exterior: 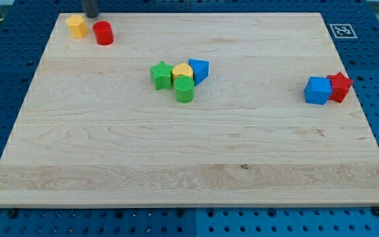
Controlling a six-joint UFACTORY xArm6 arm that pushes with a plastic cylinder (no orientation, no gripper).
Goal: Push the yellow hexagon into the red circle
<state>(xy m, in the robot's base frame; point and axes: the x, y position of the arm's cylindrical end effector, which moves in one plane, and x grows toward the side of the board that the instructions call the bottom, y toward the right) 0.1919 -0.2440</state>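
The yellow hexagon (77, 26) lies near the board's top left corner. The red circle (103, 33) stands just to its right, with a narrow gap between them. My tip (91, 16) is at the board's top edge, just above and between the two blocks; only the rod's lower end shows, the rest is cut off by the view's top.
A cluster sits in the middle of the wooden board (189, 151): a green star (160, 74), a yellow heart (181, 72), a green circle (184, 89), a blue triangle-like block (200, 70). At the right, a blue cube (318, 91) touches a red star (339, 86).
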